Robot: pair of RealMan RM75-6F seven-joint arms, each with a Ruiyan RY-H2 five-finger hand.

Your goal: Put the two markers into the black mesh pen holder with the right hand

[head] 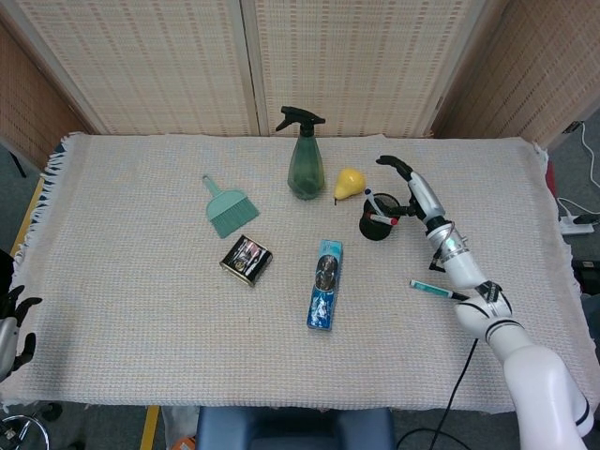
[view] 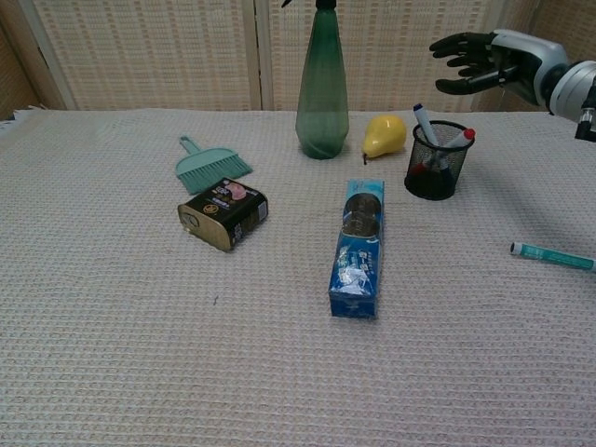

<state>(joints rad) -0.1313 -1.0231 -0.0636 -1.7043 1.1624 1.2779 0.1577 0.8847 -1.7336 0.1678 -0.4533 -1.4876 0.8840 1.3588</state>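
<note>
Above the far right of the table, the right hand (view: 494, 61) hovers with fingers (view: 453, 45) spread wide and empty, over the black mesh pen holder (view: 438, 160). Both markers, blue-capped (view: 425, 124) and red-capped (view: 459, 141), stand inside it beside the yellow pear (view: 384, 136). The placing looks done, so the next move calls only for lifting the hand clear without knocking the holder; the left hand (head: 11, 323) hovers at the near left edge, fingers unclear.

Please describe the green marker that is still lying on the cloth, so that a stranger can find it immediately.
Start at the black mesh pen holder beside the yellow pear. Look toward the table's near right edge: the green marker lies flat there, alone. Unlike the two markers standing in the holder, it is teal and outside it.
</note>
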